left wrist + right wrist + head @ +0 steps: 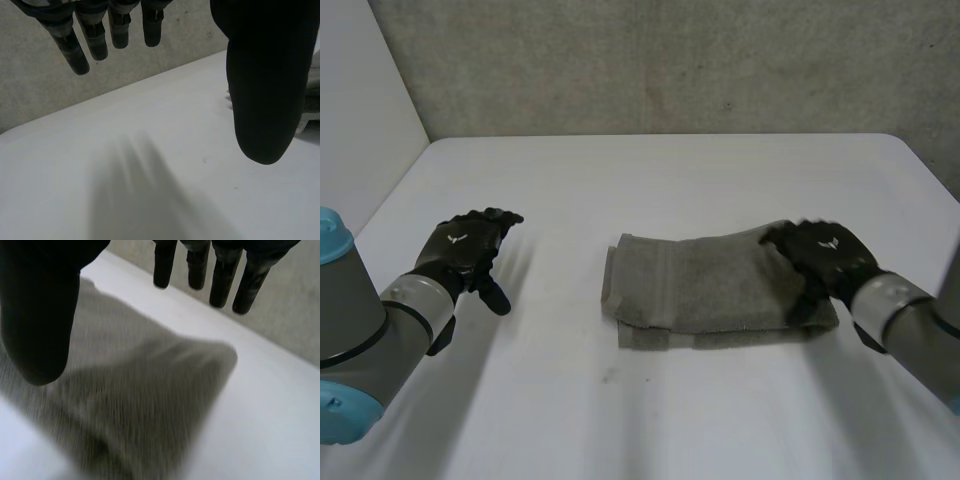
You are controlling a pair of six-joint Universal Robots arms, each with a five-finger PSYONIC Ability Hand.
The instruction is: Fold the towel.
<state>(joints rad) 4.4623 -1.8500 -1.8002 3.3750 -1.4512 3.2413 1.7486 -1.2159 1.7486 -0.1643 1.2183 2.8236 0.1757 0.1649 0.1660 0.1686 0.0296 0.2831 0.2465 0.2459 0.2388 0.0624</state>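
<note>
A grey towel (705, 288) lies folded into a thick rectangle in the middle of the white table (660, 180). My right hand (825, 255) hovers over its right end, fingers straight and spread, holding nothing. In the right wrist view the towel (135, 395) lies under the palm with a raised corner, below straight fingers (220, 280) and the thumb (40, 325). My left hand (470, 250) is open above bare table well left of the towel. The left wrist view has its fingers (95, 35) straight, its thumb (265, 85) apart from them and the towel's edge (312, 97) beside the thumb.
A grey wall (660, 60) stands behind the table's far edge. A white panel (360, 110) rises at the far left corner. Bare table surface lies in front of the towel and on both sides of it.
</note>
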